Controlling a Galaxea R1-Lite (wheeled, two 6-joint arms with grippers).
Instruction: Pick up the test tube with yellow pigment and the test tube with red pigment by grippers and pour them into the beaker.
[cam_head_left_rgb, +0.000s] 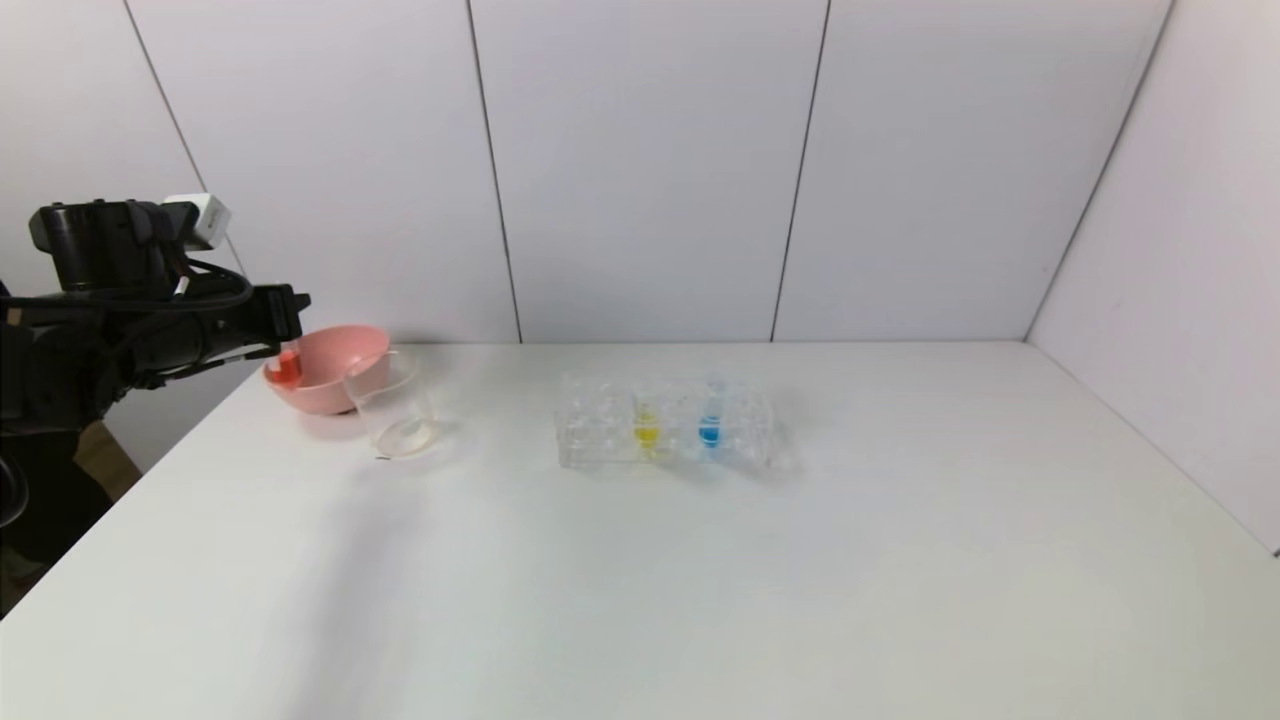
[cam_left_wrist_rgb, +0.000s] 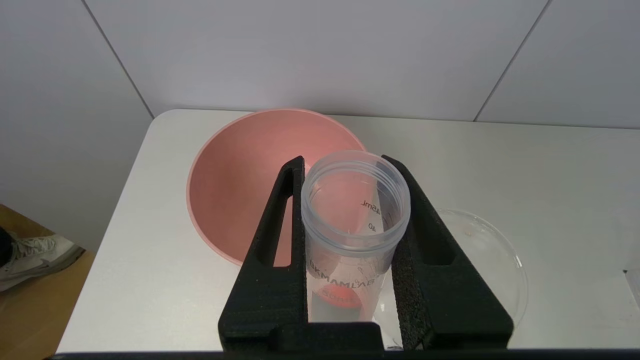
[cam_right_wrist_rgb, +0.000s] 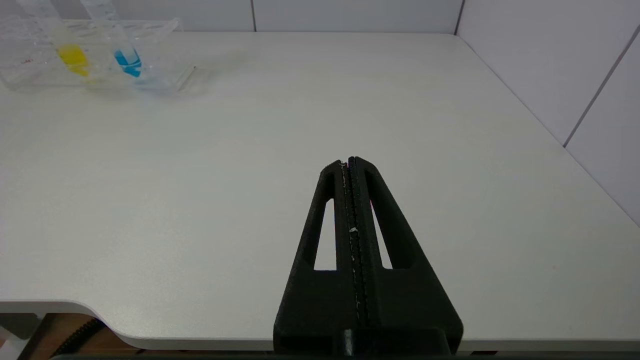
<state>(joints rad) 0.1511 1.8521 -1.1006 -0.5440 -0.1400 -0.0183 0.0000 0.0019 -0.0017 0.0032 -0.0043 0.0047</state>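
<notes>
Red-pigment test tube (cam_left_wrist_rgb: 352, 235) sits upright, pinched in my left gripper (cam_left_wrist_rgb: 350, 200) in front of the pink bowl (cam_head_left_rgb: 330, 365), beaker (cam_head_left_rgb: 398, 410) just beside toward centre, right gripper (cam_right_wrist_rgb: 351, 165) pressed together, idle

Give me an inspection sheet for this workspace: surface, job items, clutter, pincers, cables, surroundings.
Surface: white table, no spills seen.
Job's things: clear tube with red liquid held upright in the left pincer; yellow-liquid tube standing in the clear plastic rack; clear glass beaker beside the pink bowl.
Clutter: blue-liquid tube in the rack.
Pincers: left pincer shut on the red tube, in front of the bowl; right pincer shut, empty, parked near the table's edge.
Cables: black leads on the left arm.
Surroundings: white panel walls.
</notes>
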